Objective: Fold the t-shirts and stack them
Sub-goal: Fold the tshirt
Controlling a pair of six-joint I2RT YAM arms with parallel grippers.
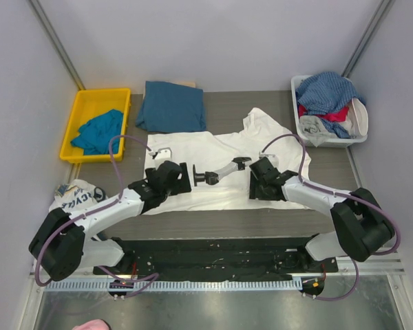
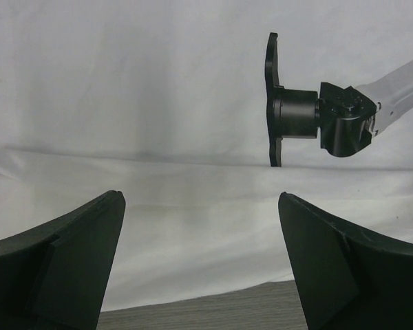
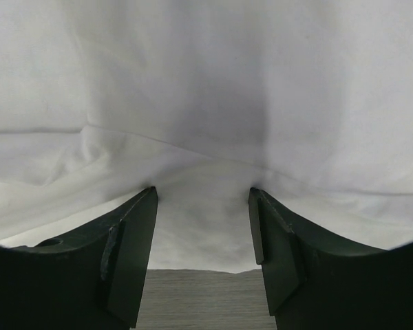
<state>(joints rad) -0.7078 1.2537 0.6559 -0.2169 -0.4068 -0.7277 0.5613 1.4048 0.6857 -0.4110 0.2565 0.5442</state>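
The white t-shirt [image 1: 220, 148] lies spread flat across the middle of the table, with a black print [image 1: 210, 176] on it. A dark blue t-shirt [image 1: 171, 106] rests folded behind it at the back left. My left gripper [image 1: 175, 180] hovers over the shirt's near left part, wide open and empty. In the left wrist view the left gripper [image 2: 199, 199] frames white cloth [image 2: 158, 89] and the print [image 2: 296, 117]. My right gripper [image 1: 265, 182] is at the near right part. It stands open [image 3: 202, 192], its tips pressed against the white fabric [image 3: 206, 82] near the hem, clamping nothing.
A yellow bin [image 1: 79, 110] at the far left holds a teal cloth [image 1: 96, 132]. A white basket [image 1: 344, 141] at the far right is heaped with clothes [image 1: 327, 93]. A printed white bag [image 1: 76, 194] lies at the left edge. Bare table [image 1: 227, 220] runs along the shirt's near hem.
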